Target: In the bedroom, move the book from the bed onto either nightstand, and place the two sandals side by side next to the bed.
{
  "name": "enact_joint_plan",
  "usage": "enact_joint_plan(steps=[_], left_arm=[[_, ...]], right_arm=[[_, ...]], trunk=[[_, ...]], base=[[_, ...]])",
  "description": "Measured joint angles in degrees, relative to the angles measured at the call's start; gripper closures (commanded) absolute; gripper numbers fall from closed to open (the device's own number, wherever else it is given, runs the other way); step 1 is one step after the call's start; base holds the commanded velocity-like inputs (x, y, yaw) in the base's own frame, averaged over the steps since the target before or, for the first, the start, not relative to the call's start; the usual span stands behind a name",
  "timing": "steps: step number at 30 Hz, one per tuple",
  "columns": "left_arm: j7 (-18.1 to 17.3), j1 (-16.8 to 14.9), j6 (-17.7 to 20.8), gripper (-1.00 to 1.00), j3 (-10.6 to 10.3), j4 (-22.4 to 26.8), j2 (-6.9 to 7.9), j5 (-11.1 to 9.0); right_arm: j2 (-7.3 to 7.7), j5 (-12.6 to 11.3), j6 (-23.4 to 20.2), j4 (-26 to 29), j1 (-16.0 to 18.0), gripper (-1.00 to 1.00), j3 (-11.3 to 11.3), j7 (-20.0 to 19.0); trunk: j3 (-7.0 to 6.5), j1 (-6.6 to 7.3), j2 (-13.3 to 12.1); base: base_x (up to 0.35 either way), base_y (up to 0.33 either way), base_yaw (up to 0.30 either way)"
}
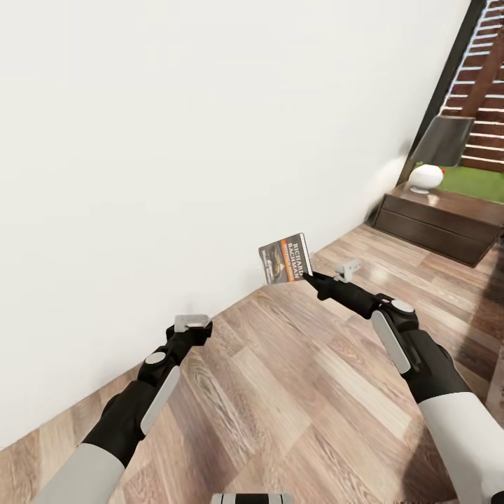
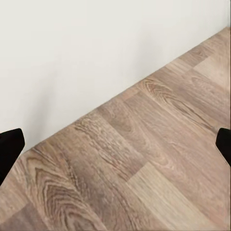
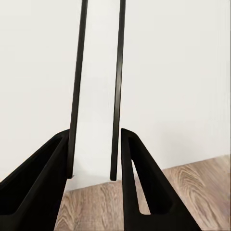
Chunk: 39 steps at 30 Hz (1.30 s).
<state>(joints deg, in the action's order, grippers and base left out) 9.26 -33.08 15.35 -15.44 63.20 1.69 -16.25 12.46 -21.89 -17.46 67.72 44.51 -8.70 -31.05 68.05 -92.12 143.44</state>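
I carry the book (image 1: 285, 258) clamped in my right claw (image 1: 308, 274), above the floor (image 1: 294, 392) beside the wall; left claw (image 1: 191, 324) wide, empty. Next, reach the nightstand (image 1: 437, 220) ahead.

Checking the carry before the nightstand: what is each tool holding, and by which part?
The right tool pinches the book at its lower corner. The left tool is open, holding nothing.

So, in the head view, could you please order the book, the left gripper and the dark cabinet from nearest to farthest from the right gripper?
1. Book, held in the right gripper.
2. Left gripper, across at the robot's left.
3. Dark cabinet, far ahead on the right, by the wall.
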Motion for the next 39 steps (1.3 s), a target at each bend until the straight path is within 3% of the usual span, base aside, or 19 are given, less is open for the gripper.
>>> enact_joint_plan(steps=[7,28,39], left_arm=[[-0.1,0.0,0.1,-1.00,0.1,0.0,-0.02,-0.2],[-0.2,0.0,0.0,-1.00,0.0,0.0,0.06,-0.1],[-0.1,0.0,0.0,-1.00,0.0,0.0,0.07,-0.2]], right_arm=[[0.00,0.0,0.0,0.0,0.0,1.00,0.0,0.0],[0.00,0.1,0.0,0.0,0.0,1.00,0.0,0.0],[0.00,0.1,0.0,0.0,0.0,1.00,0.0,-0.1]], trunk=[[0.00,0.02,0.0],[0.00,0.03,0.0],[0.00,0.00,0.0]], base=[[0.117,0.073,-0.270],[0.274,0.178,-0.270],[0.032,0.038,-0.270]])
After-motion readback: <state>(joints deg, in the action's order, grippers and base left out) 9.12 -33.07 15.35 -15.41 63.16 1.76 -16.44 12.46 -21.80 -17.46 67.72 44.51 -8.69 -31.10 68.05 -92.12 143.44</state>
